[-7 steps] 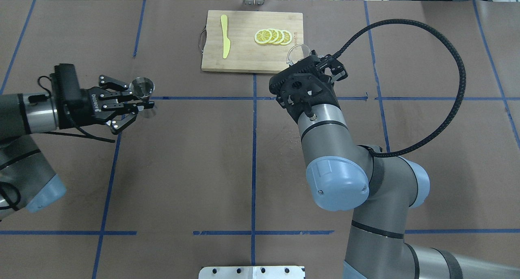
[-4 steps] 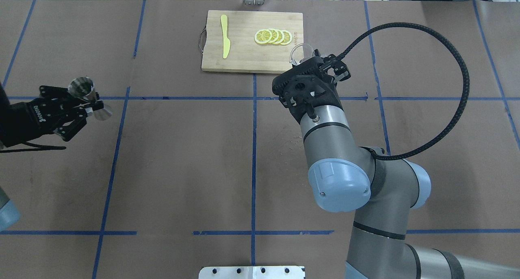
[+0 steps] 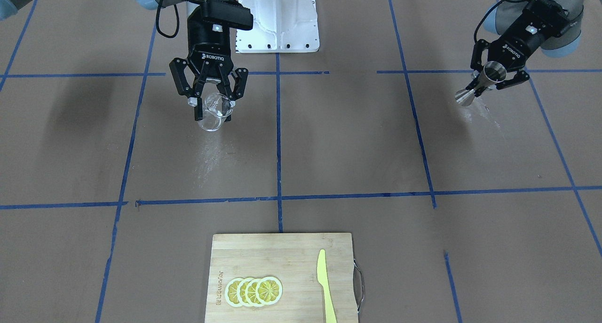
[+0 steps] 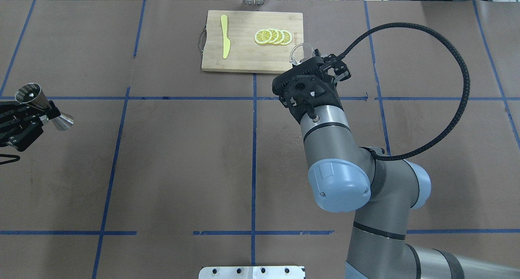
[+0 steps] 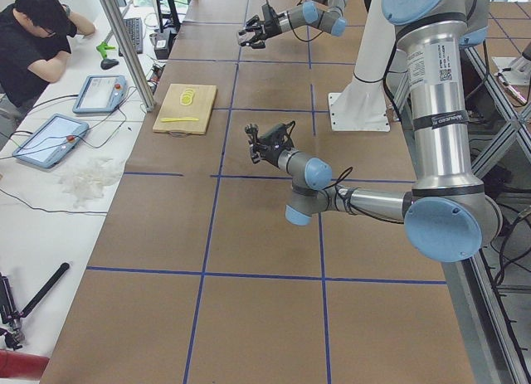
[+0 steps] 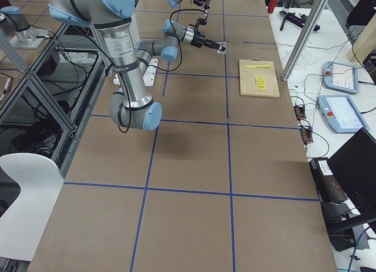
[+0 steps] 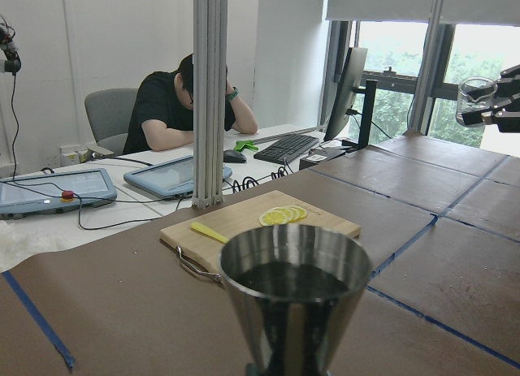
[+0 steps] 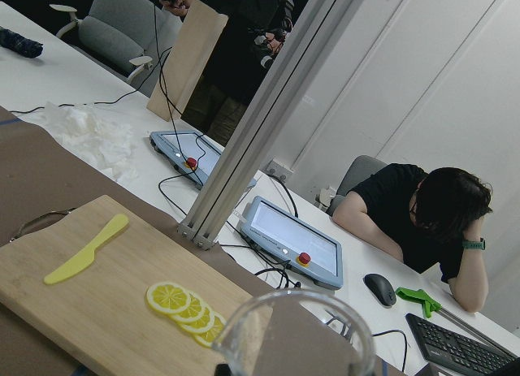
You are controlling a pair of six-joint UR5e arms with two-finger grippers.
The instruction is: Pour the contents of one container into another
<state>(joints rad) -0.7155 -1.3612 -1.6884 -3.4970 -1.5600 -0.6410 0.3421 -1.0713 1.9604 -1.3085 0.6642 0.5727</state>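
Observation:
A steel jigger (image 3: 480,84) hangs above the table with my left gripper (image 3: 491,79) shut on its waist. In the overhead view the jigger (image 4: 42,107) is at the far left edge, tilted. The left wrist view shows dark liquid inside the jigger (image 7: 294,299). A clear glass cup (image 3: 214,111) is held off the table by my right gripper (image 3: 215,103), which is shut on it. From overhead only the glass rim (image 4: 300,53) peeks past the right wrist. The two containers are far apart.
A wooden cutting board (image 4: 243,55) lies at the table's far middle with lemon slices (image 4: 273,36) and a yellow knife (image 4: 224,36) on it. The white robot base (image 3: 277,27) sits at the near edge. A person sits at a desk beyond the table.
My left gripper has carried the jigger well to the left, out to the left edge of the overhead view. The right arm shifted slightly right with the glass, then held still.

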